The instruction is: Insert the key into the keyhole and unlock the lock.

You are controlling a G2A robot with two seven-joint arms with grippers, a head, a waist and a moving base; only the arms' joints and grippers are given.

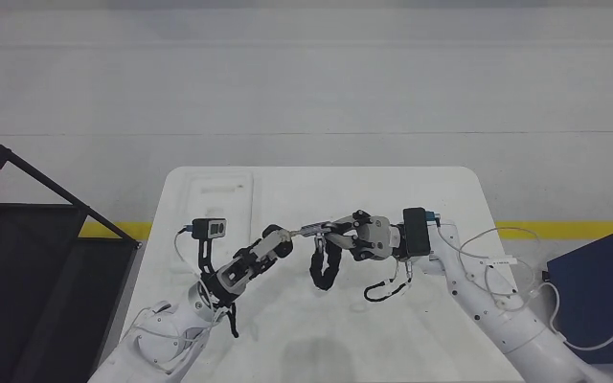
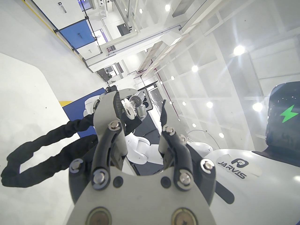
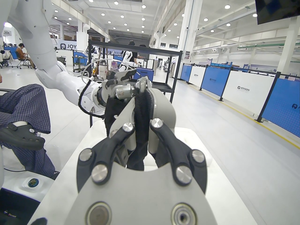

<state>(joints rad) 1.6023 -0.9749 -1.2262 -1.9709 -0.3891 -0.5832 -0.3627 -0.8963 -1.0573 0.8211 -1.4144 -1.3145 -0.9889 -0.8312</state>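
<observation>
Two grippers meet nose to nose: your right gripper (image 3: 141, 87) is clamped tight on the lock (image 3: 123, 92), while your left gripper (image 2: 139, 105) gapes wide, the key (image 2: 128, 109) just beside one finger. Small, stiff and probably slippery, the key wants pinching by its flat head. From the top view you also get the limp cable (image 1: 324, 268) drooping below the right gripper.
</observation>
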